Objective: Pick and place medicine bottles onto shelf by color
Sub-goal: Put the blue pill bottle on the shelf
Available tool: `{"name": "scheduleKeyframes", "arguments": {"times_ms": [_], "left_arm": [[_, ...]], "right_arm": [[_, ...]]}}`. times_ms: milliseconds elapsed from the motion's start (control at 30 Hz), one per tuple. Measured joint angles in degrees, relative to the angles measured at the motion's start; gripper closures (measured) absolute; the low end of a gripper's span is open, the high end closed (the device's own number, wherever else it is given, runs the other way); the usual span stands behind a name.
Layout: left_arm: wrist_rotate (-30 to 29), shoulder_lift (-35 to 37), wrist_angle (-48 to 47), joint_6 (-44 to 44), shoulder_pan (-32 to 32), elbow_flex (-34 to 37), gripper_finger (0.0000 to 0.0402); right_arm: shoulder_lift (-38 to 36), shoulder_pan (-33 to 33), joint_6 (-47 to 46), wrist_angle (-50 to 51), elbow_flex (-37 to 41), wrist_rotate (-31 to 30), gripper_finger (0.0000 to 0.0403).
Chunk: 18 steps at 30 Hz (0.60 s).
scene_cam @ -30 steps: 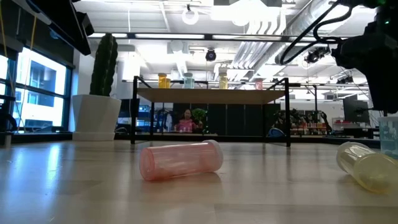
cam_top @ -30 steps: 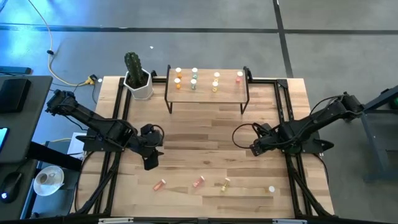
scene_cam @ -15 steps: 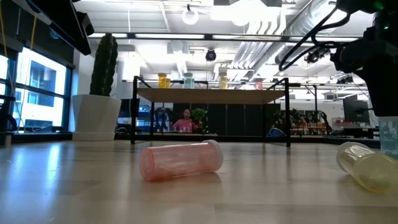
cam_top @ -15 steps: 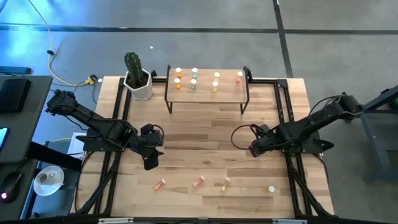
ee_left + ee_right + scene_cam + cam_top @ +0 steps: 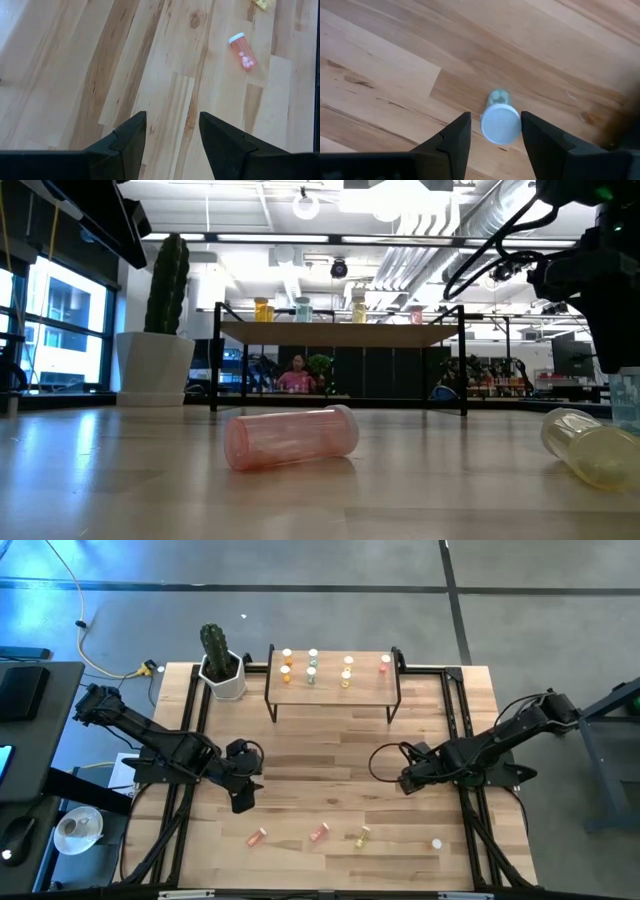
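Observation:
A pale green medicine bottle with a white cap stands upright under my right gripper, right of the table's middle. The open fingers stand on either side of the cap. It shows at the low view's right edge. My left gripper hangs open and empty left of the middle. An orange bottle, a pink one and a yellow one lie on their sides near the front edge. The shelf at the back bears several upright bottles. My right gripper points down over the bottle's cap. One finger stands right at the cap's rim and the other shows a small gap. I cannot tell whether either finger touches it.
A white-capped bottle stands near the front right. A cactus in a white pot sits left of the shelf. Black frame rails run along both table sides. Bare wood lies between the arms and the shelf.
My right gripper has sunk slightly and edged toward the table's left, staying over the pale green bottle. The bottles on the table have not moved.

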<state>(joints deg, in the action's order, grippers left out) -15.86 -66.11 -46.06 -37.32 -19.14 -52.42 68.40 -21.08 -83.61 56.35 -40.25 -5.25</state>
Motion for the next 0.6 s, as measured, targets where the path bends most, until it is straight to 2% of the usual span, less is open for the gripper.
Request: {"name": "scheduleKeyframes", "arguments": {"times_ms": [400,600], "left_arm": [[0.0,0.0,0.0,0.0,0.0,0.0,0.0229],[0.0,0.0,0.0,0.0,0.0,0.0,0.0229]], "right_arm": [[0.0,0.0,-0.1,0.1,0.0,1.2,0.0261],[0.0,0.0,0.0,0.1,0.0,1.2,0.0296]]}}
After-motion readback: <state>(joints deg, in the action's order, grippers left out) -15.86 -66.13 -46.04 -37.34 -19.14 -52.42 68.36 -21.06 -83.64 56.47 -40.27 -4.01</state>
